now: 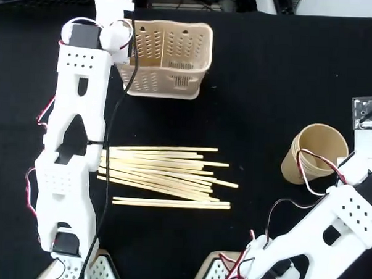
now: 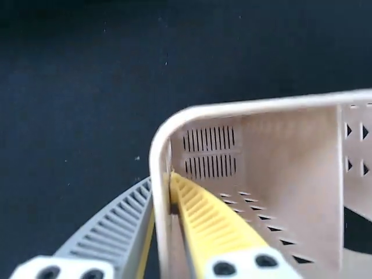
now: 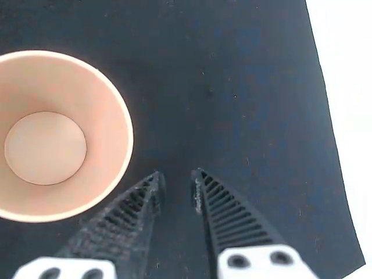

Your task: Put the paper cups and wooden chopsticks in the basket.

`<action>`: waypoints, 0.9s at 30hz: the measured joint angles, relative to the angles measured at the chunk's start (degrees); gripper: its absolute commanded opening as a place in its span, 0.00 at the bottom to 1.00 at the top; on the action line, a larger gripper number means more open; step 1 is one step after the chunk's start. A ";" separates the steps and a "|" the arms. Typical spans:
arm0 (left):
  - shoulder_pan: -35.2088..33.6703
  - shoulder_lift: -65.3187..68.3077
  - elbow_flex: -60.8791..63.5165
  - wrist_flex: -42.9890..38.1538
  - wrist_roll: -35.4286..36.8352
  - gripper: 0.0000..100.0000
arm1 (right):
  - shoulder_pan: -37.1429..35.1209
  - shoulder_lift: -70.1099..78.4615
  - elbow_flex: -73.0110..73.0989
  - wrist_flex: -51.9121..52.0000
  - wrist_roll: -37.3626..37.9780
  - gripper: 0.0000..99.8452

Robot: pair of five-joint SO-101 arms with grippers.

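The beige perforated basket (image 1: pixel 171 55) stands at the back of the black table. My left gripper (image 2: pixel 164 185) is at its left corner, shut on the basket wall (image 2: pixel 160 151), with the yellow finger (image 2: pixel 203 215) inside and the grey finger (image 2: pixel 113 224) outside. Several wooden chopsticks (image 1: pixel 166 172) lie in a loose pile mid-table, in front of the basket. A stack of paper cups (image 1: pixel 314 152) stands upright on the right, and from above the top cup's inside (image 3: pixel 46 145) is empty. My right gripper (image 3: pixel 177 177) hangs beside the cups, slightly open and holding nothing.
A small circuit board (image 1: pixel 367 113) is mounted on the right arm at the right edge. The black cloth ends at a white surface (image 3: pixel 349 87) just past the right gripper. The left arm (image 1: pixel 71 147) stretches along the table's left side beside the chopsticks.
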State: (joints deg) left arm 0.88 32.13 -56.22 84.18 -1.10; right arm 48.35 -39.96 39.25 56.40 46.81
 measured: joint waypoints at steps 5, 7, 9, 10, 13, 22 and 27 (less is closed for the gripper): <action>0.00 0.09 -6.15 7.38 -0.35 0.03 | 0.00 0.00 0.00 0.00 0.00 0.10; 0.00 0.09 -7.47 9.76 -0.09 0.03 | 0.00 0.00 0.00 0.09 0.00 0.10; 0.00 0.09 -7.91 12.13 2.46 0.03 | 0.00 0.00 0.00 0.70 0.00 0.10; -0.09 0.09 -8.00 13.10 3.43 0.03 | 0.00 0.00 0.00 0.70 0.00 0.10; -0.26 0.09 -8.00 15.12 6.07 0.03 | 0.00 0.00 0.00 0.97 -2.64 0.10; -0.26 0.09 -4.66 15.74 9.76 0.03 | 0.09 0.26 -4.04 3.25 -6.07 0.17; -0.26 0.09 -4.57 15.74 9.14 0.03 | -2.02 0.26 -4.04 4.13 -6.07 0.19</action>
State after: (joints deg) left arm 0.62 32.22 -60.79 99.91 8.04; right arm 46.33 -39.69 35.21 60.53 40.75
